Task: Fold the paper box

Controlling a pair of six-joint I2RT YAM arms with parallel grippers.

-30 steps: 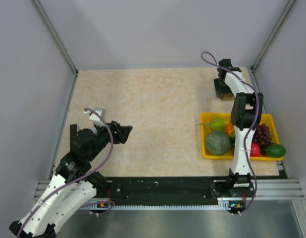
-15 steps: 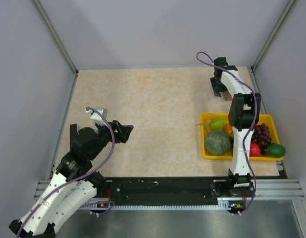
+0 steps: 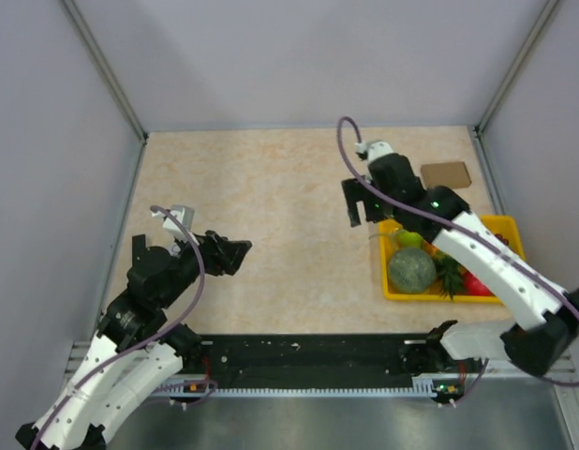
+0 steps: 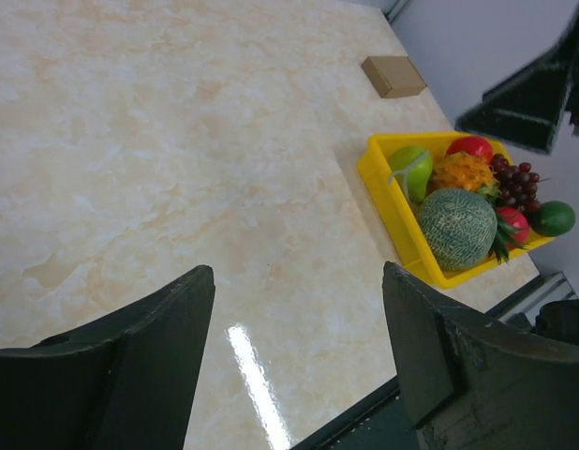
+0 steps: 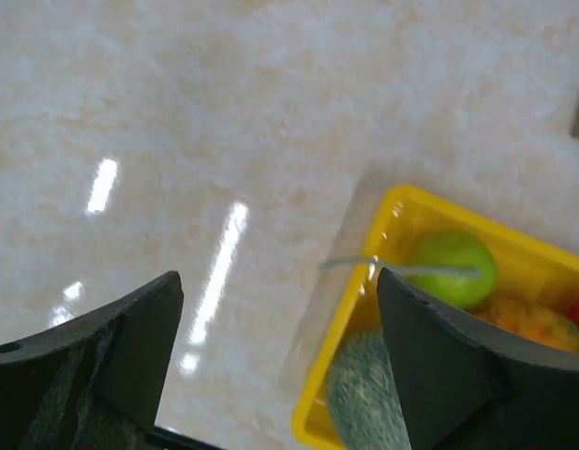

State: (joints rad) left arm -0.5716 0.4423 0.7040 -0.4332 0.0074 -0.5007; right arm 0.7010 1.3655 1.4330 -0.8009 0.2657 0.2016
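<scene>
The paper box (image 3: 445, 174) is a small flat brown carton lying on the table at the back right, just beyond the yellow tray; it also shows far off in the left wrist view (image 4: 393, 76). My right gripper (image 3: 364, 208) hovers open and empty left of the tray's far left corner, well away from the box. In its wrist view the open jaws (image 5: 280, 277) frame the tray's corner and bare table. My left gripper (image 3: 235, 251) is open and empty over the left middle of the table, and its wrist view (image 4: 299, 272) looks across toward the tray.
A yellow tray (image 3: 391, 292) at the right front holds a green melon (image 3: 412, 270), a green apple, grapes and other fruit; its rim also shows here (image 4: 383, 178) and here (image 5: 350, 319). Grey walls close in the table on three sides.
The right arm has let go of the paper box in the back right corner and swung left and nearer, its jaws opening wider. The left arm has barely moved.
</scene>
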